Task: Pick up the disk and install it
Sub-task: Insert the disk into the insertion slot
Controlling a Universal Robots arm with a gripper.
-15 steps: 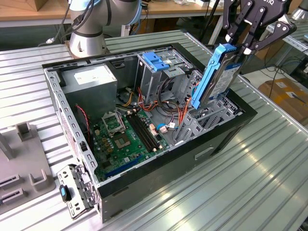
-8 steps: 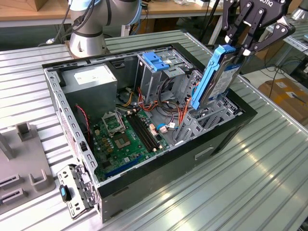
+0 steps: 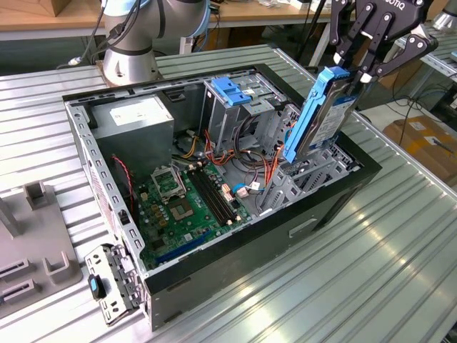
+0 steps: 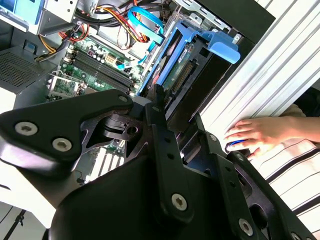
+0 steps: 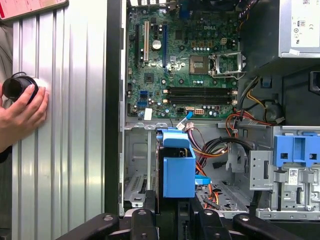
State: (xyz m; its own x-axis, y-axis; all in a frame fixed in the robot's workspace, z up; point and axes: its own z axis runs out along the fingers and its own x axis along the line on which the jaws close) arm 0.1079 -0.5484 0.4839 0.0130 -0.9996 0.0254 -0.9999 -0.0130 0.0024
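White lettering [image 3: 395,4] on claw [image 3: 357,70] housing, cut off at frame edge. White sticker [image 3: 136,111] w/ fine print on grey PSU box [image 3: 143,139]; white-blue label [image 3: 333,114] on disk [image 3: 321,136]; barcode label [image 5: 291,173] on drive cage [image 5: 280,200]. Too small to read throughout.

The disk [image 3: 327,118], a flat rectangular silver-metal hard drive with a white-and-blue label and blue plastic carrier rails along its edges, stands on edge. It is close to upright with a slight lean, and its upper end is clamped between the jaws of the black gripper [image 3: 357,71]. Its lower end reaches down to the grey metal bay inside the open black computer case [image 3: 335,196], at the exterior view's right, and it is not seated flat there. The second wrist view shows its green circuit-board underside [image 4: 181,75], framed by the blue carrier.
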